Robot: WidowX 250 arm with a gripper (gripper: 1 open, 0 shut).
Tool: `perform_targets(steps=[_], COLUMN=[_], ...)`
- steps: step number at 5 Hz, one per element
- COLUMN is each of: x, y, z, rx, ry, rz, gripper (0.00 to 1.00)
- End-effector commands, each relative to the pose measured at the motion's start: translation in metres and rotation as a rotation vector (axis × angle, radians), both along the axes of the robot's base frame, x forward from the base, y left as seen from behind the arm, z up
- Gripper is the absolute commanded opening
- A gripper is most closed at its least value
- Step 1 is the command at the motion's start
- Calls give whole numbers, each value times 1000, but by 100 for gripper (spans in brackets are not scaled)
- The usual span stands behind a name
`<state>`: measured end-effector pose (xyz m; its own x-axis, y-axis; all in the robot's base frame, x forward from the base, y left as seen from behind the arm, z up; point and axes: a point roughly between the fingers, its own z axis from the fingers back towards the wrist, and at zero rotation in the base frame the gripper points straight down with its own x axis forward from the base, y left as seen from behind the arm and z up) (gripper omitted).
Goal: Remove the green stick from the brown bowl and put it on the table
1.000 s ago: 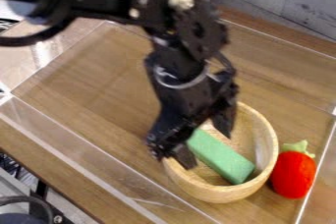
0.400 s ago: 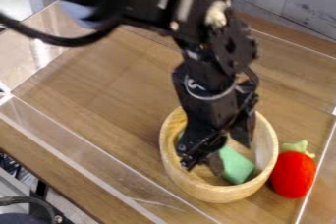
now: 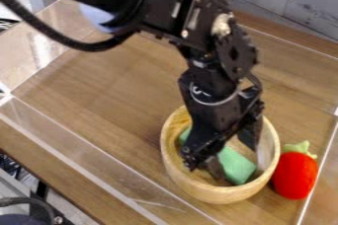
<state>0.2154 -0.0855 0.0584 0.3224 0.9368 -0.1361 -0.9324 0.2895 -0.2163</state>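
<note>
A: How much room does the arm have around the brown bowl (image 3: 199, 182)?

B: Little on one side. The bowl sits on the table (image 3: 106, 101) near the lower right corner of the low clear walls (image 3: 79, 145), with the front wall just beyond its near rim. Up and to the left of the bowl the wood-grain top lies bare and wide. To the right of the bowl, a red strawberry toy (image 3: 295, 173) stands just beside the rim.

A: Where is the green stick?

B: The green stick (image 3: 235, 164) lies inside the bowl, partly hidden under the gripper. Its long axis seems to run from the bowl's upper left toward its lower right, lying flat against the bowl's inside.

A: And the gripper?

B: The gripper (image 3: 211, 150) points steeply down into the bowl, jaws spread wide, one black finger (image 3: 193, 151) left of the stick and the other right of it. Whether a finger touches the stick cannot be told. Nothing is grasped.

A: The count?

B: One bowl, one green stick, one strawberry toy, one arm.
</note>
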Motion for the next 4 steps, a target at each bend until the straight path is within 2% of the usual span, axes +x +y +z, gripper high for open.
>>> perform_targets(steps=[1,3,4], x=[7,3,6], y=[2,-6,-9], z=[3,-22,-35], rx=[-9,-13,-17], ry=[-26,-25,-21], rz=[-35,10,-1], gripper=[100,100,100])
